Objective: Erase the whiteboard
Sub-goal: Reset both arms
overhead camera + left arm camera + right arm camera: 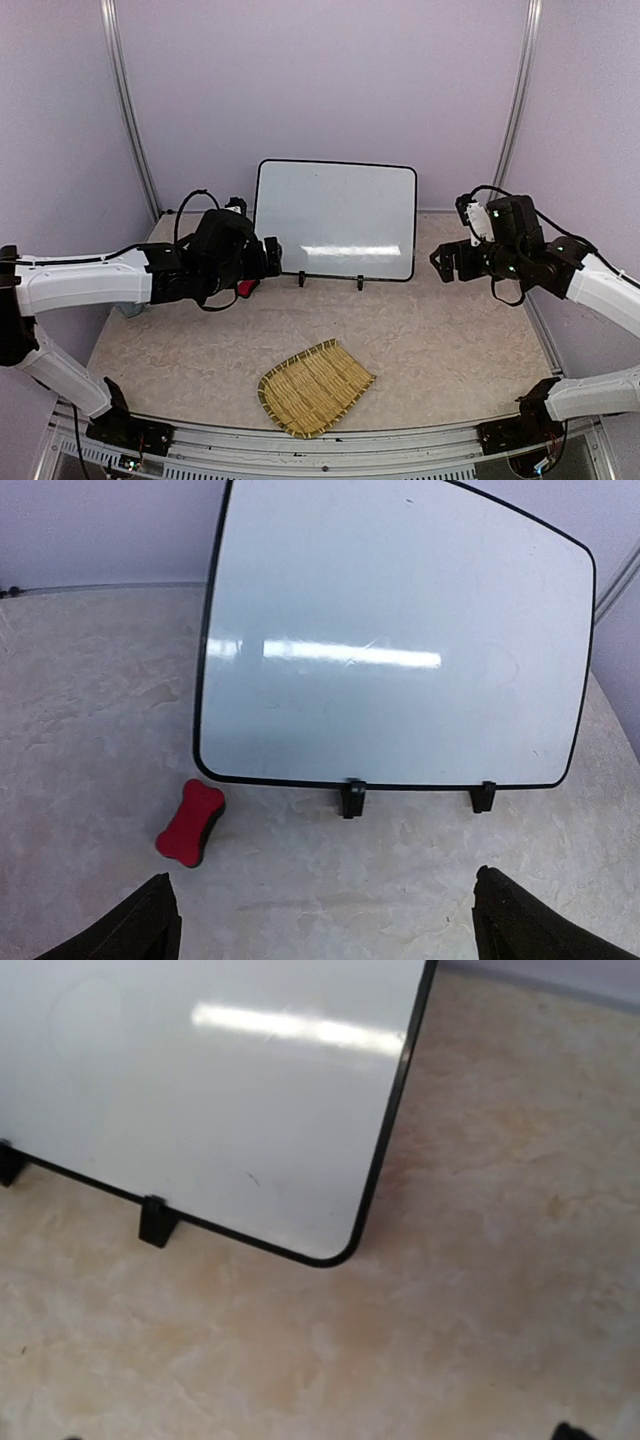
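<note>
The whiteboard (335, 218) stands on two small black feet at the back of the table, in front of the wall. Its white face (400, 650) carries no writing, only light glare and faint smudges. A red bone-shaped eraser (190, 822) lies on the table by the board's lower left corner, and the top view shows the eraser (245, 288) just under my left arm. My left gripper (325, 925) is open and empty, a little in front of the board, with the eraser to its left. My right gripper (445, 262) hovers open and empty beside the board's lower right corner (330, 1255).
A woven straw mat (313, 387) lies near the front middle of the marbled table (450, 340). Lilac walls and metal rails (128, 110) enclose the back and sides.
</note>
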Controlling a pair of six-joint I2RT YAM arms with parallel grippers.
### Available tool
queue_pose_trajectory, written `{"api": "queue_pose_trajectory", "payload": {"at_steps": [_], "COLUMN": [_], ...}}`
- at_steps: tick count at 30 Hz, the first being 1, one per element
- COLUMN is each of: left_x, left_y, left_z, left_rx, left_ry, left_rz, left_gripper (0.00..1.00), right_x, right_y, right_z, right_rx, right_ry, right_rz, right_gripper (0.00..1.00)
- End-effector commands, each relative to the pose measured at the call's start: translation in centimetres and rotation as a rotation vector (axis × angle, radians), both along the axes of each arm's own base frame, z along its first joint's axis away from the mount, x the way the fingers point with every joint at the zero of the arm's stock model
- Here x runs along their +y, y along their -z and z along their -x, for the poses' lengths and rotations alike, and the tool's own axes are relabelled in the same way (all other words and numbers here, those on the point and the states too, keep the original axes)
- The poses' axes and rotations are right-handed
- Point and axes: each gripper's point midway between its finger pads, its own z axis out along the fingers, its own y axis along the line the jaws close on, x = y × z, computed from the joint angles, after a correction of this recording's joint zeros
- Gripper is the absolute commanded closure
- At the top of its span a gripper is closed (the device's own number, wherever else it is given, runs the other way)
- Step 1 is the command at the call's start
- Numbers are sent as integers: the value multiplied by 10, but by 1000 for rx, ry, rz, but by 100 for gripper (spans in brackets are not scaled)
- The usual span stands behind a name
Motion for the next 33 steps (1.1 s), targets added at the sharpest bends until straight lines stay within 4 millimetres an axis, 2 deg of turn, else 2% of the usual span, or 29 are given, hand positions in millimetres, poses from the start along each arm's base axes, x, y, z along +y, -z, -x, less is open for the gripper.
{"api": "queue_pose_trajectory", "payload": {"at_steps": [1,5,10,14,18,23,30,33], "left_x": [62,105,170,199,210,216,217,216], "left_y": [-11,-26,-39,-47,-40,-35,-35,-33], "left_z": [12,16,17,25,31,39,41,39], "left_rx": [-58,-86,-183,-211,-189,-188,-195,-173], "left_ry": [-118,-106,-115,-175,-195,-201,-209,-211], "left_rz": [-147,-75,48,2,-30,-36,-24,-26], "left_gripper": [1,1,1,1,1,1,1,1], "right_x": [-12,-38,-54,-76,-90,-111,-123,-121], "right_y": [-24,-22,-19,-22,-26,-27,-35,-29], "right_z": [11,18,20,23,24,22,25,22], "right_rx": [-122,-118,-85,-91,-91,-115,-164,-125], "right_ry": [-4,72,86,139,173,280,348,351], "right_rz": [-13,17,-49,-64,-108,-83,-102,-99], "right_gripper": [0,0,0,0,0,0,0,0]}}
